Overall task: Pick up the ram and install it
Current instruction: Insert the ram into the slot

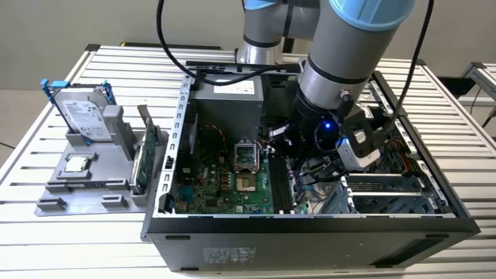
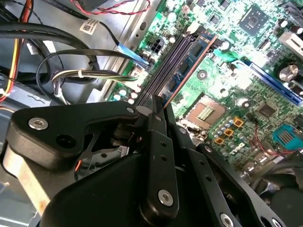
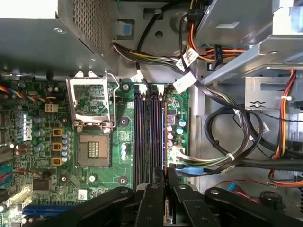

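**Operator:** Where is the ram [image 2: 191, 66] at this moment?

**Spotter:** You have it inside the computer case [image 1: 310, 229], standing on its long edge over the memory slots [image 3: 147, 137]. These run beside the processor socket [image 3: 93, 149], close to the bundle of cables [image 3: 227, 156]. In the first wrist view you see the ram almost edge-on, as a thin strip [image 3: 164, 137] in line with the outermost slot. I can't tell whether its bottom edge has entered the slot or only sits on it.

**Operator:** And the claw [image 2: 158, 101]?

**Spotter:** Your claw's jaws are drawn nearly together, and the stick comes out from between the fingertips [image 3: 171, 176]. I judge it to be clamped near its middle, with an end reaching out along the slot on each side. It holds nothing else.

**Operator:** How should I expect the stick to behave?

**Spotter:** Treat it as light, thin and stiff along its length, but fragile. It's a bare circuit board, so twisting or a sideways push could crack it or bend the slot. The flat faces are smooth, so a grip at one end may let the far end tip. To my eye, you'd do best pinching across the two faces near the top edge, well away from the contact edge.
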